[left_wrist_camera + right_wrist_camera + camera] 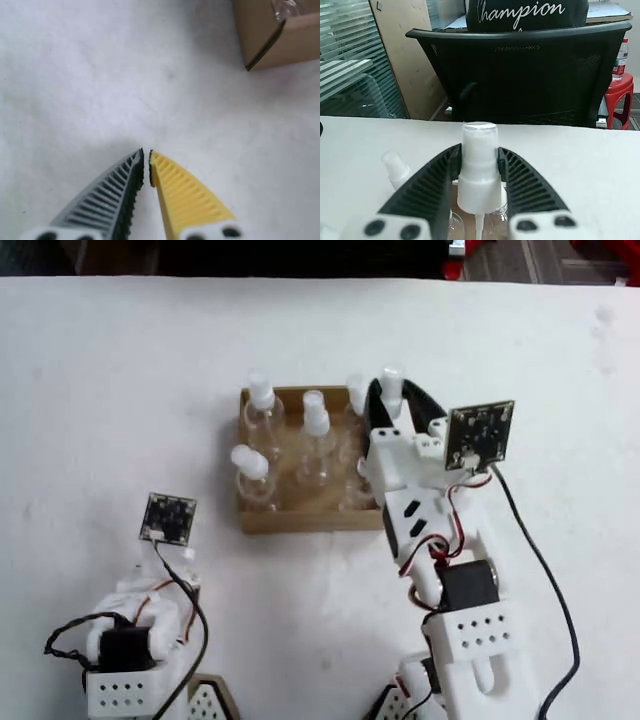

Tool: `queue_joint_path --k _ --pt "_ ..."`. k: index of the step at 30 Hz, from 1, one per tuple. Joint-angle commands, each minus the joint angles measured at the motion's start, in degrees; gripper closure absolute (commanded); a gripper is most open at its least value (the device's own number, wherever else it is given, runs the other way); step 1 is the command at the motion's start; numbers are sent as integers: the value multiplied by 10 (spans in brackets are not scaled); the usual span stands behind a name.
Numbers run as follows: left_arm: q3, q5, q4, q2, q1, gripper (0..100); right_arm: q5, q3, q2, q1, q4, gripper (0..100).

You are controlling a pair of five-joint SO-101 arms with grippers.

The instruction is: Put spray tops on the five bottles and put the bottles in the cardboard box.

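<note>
right gripper [479,150] pinches a spray top [479,180] above the box [300,518], where capped bottles [316,440] stand. left gripper [146,156] hangs over the table [75,75] near a box corner, its fingers all but touching.

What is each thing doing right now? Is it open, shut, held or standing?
Box: open, bottles inside.
Bottles: upright in box; four clearly have tops on.
Spray top: held by right gripper.
Right gripper: shut on spray top.
Left gripper: shut, empty.
</note>
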Motion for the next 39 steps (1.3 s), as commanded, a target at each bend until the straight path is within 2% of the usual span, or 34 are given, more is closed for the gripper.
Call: queue_joint_path --k 1,10,24,33,39 --pt "-1 -4 -13 -5 7 975 3 34 1 2 -58 983" --pt "-1 -4 -13 -5 7 975 3 135 -4 2 -133 983" --pt "-1 -4 -13 -5 7 975 3 185 -5 -41 -138 983" --pt "-1 -4 -13 -5 7 975 4 273 -4 -40 -282 983" --pt "-1 -4 -13 -5 7 975 6 285 -4 -40 -288 983"
